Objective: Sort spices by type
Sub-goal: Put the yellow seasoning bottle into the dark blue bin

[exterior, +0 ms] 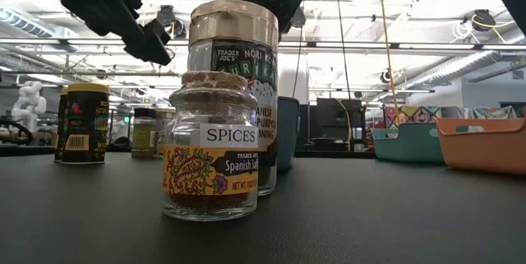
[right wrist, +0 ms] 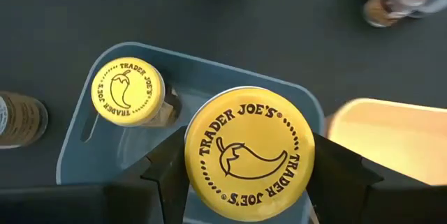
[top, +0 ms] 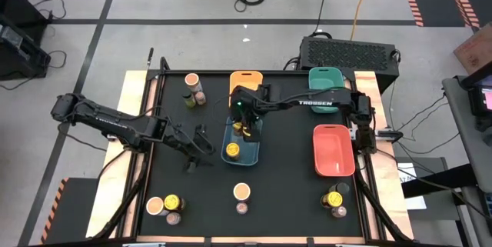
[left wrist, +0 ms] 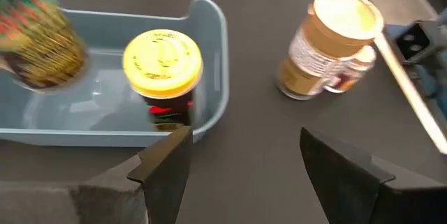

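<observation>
A blue tray point(top: 259, 143) sits mid-table with one yellow-lidded spice jar point(top: 231, 150) standing in its near end, also seen in the right wrist view point(right wrist: 127, 91). My right gripper point(top: 246, 128) reaches in from the right, over the tray's far half, shut on a second yellow-lidded jar point(right wrist: 249, 153). My left gripper point(top: 201, 145) hovers just left of the tray, open, with nothing between its fingers point(left wrist: 167, 161). It faces the tray's near end point(left wrist: 209, 28). My right gripper pinches the yellow-lidded jar between its two fingers point(right wrist: 164, 172), one on each side of the body below the lid point(right wrist: 209, 112). The lid hides the place of contact. The fingers slant down from the table's right. The jar is over the blue tray point(right wrist: 77, 154). I cannot tell whether its base touches the floor.
An orange tray point(top: 244, 80) and a green tray point(top: 326, 78) stand at the far edge, a red tray point(top: 334, 151) at the right. Groups of spice jars stand far left point(top: 194, 89), near left point(top: 165, 205), near middle point(top: 242, 195) and near right point(top: 336, 201).
</observation>
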Motion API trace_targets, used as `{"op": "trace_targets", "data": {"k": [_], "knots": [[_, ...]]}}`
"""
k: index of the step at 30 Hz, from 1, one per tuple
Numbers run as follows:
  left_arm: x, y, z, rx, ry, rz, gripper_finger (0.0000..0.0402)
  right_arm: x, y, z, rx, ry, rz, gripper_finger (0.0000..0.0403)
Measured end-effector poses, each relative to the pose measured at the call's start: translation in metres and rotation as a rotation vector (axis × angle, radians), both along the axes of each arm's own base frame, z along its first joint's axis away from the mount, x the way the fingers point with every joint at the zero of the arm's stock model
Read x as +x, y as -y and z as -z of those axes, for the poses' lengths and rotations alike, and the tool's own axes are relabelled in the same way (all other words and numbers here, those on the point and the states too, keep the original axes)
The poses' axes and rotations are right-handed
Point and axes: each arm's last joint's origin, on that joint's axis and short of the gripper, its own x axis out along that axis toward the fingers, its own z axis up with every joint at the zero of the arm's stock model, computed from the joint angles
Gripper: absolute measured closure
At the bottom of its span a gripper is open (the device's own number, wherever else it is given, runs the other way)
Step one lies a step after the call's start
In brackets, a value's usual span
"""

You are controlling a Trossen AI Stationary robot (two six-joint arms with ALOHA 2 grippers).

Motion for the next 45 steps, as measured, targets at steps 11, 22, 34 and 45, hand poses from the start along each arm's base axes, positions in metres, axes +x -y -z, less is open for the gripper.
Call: {"op": "trace_targets", "data": {"k": [11,22,34,45], "knots": [[0.000,0.000,0.000,-0.008,-0.005,-0.050,0.0135,0.005,-0.001,0.036,0.015,0.056,-0.012,0.0186],[0.000,-0.001,0.000,0.002,-0.004,-0.068,0.0135,0.007,-0.021,0.039,0.038,0.055,-0.023,0.0186],[0.000,-0.001,0.000,-0.002,-0.004,-0.073,0.0135,0.014,-0.028,0.050,0.049,0.055,-0.006,0.0186],[0.000,-0.001,0.000,0.002,-0.004,-0.070,0.0135,0.015,-0.028,0.054,0.064,0.040,0.012,0.0160]]}}
